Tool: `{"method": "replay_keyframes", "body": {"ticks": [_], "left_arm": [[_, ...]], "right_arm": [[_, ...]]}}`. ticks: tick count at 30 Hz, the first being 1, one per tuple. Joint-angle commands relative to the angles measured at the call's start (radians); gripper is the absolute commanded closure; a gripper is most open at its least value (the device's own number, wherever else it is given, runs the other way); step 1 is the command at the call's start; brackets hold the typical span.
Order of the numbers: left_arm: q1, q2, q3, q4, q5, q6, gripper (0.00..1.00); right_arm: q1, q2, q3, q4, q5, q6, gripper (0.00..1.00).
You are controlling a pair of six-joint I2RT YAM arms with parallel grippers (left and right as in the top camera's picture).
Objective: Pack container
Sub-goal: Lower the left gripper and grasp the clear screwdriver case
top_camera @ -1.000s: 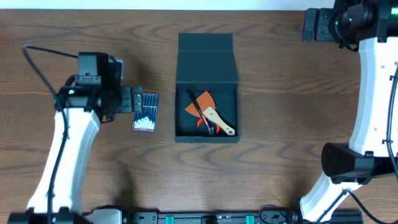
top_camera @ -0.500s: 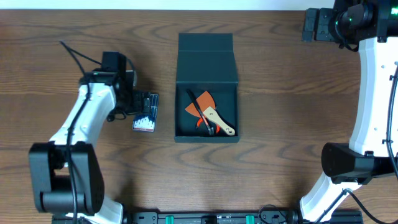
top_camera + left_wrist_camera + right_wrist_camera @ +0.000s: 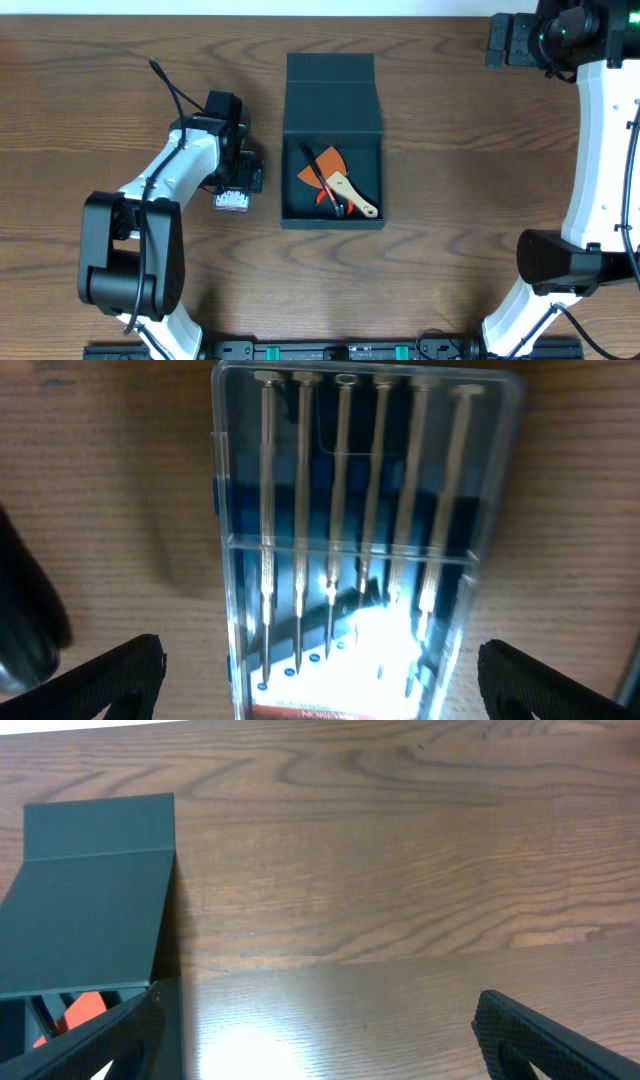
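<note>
The container [image 3: 333, 222], a dark teal box, was pictured at the middle of the table [image 3: 450, 150], its hinged lid [image 3: 331, 95] folded back flat toward the far edge and its well already holding an orange piece [image 3: 333, 163], a wooden-handled tool [image 3: 354, 197] and a thin black tool [image 3: 318, 172]. Just to its left, a small clear-lidded case of screwdrivers [image 3: 365, 510] lay flat on the wood, with the left gripper [image 3: 244, 173] set over it, jaws apart and one finger seen beyond each long side, neither yet touching. A clean pickup, it was judged, would call for the fingers to be lowered evenly and closed square across the case's narrow width, so the slick plastic would not be twisted or skated toward the box wall close by. Free space in the well was seen mainly along its left side and far end. The right gripper [image 3: 325, 1038], fingers spread and empty, was parked at the far right corner, well apart, with bare tabletop left open between.
</note>
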Motion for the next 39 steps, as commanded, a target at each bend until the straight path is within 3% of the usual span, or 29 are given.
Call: {"method": "replay_keyframes", "body": {"ticks": [1, 27, 33, 39], "left_arm": [[0.002, 0.024, 0.018, 0.017, -0.028, -0.010, 0.01], [0.002, 0.115, 0.018, 0.058, -0.016, -0.037, 0.00], [0.002, 0.115, 0.018, 0.058, 0.037, -0.036, 0.15], [0.002, 0.115, 0.018, 0.058, 0.051, -0.036, 0.21]], "right_arm": [[-0.002, -0.006, 0.005, -0.001, -0.003, 0.016, 0.01], [-0.002, -0.006, 0.005, -0.001, -0.003, 0.016, 0.01], [-0.002, -0.006, 0.005, -0.001, -0.003, 0.016, 0.01], [-0.002, -0.006, 0.005, -0.001, -0.003, 0.016, 0.01]]}}
